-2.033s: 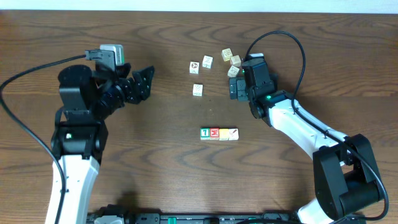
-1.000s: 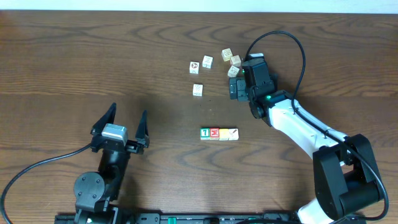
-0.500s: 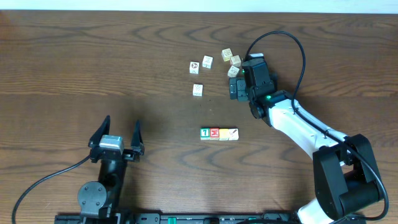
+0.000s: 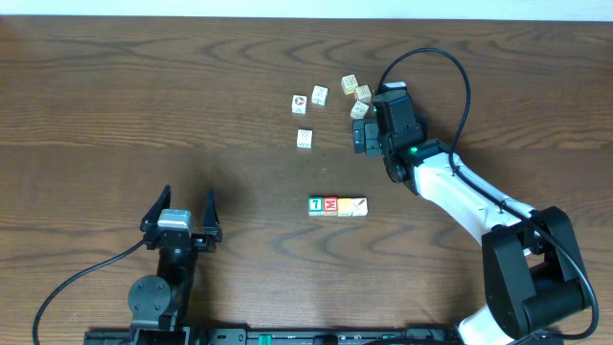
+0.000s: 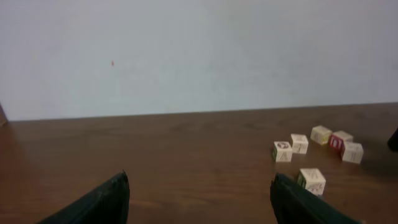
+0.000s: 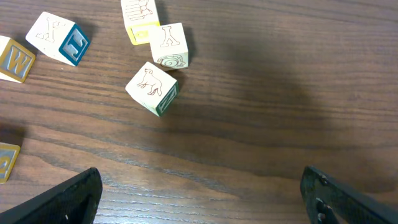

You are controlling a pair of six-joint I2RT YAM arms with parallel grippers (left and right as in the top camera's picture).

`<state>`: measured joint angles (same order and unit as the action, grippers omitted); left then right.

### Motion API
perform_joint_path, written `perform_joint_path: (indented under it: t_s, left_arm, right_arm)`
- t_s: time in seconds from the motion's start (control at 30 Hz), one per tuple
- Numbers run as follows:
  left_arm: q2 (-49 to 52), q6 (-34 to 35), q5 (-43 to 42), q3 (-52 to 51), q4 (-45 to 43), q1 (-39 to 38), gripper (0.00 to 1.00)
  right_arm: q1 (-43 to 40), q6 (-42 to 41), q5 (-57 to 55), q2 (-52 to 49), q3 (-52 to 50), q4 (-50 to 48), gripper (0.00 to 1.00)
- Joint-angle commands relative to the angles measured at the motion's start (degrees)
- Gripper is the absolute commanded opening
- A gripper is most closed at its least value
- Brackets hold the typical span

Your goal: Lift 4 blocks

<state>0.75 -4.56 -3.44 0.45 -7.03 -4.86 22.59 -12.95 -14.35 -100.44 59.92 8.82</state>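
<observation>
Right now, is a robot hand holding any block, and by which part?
No, nothing is held. The left gripper and right gripper are both open, with nothing in them. The four blocks sit in a row, untouched.

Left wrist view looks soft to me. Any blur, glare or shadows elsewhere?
Left wrist: soft overall, picture cubes fuzzy, left fingertips dark blurs. Right wrist: grain and cube drawings crisp, broad soft shadow on the table, right fingertips blurred. Overhead: even light, no glare, four-block row small but distinct.
</observation>
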Motion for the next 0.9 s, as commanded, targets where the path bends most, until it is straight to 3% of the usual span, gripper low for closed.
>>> perform_joint_path:
  t_s: [0.0, 0.2, 0.87]
  left_arm:
    - [-0.7, -0.5, 1.0, -0.2, 2.6, 0.4, 0.73]
    - [-0.7, 3.3, 1.2, -0.2, 11.1, 0.4, 0.73]
    - [-0.6, 3.6, 1.5, -0.2, 11.1, 0.6, 0.73]
  right_arm:
    - [-0.4, 0.4, -0.3, 0.9, 0.1, 0.0, 0.99]
    - [-0.4, 0.4, -0.3, 0.9, 0.1, 0.0, 0.99]
    - [-0.4, 0.4, -0.3, 0.9, 0.1, 0.0, 0.99]
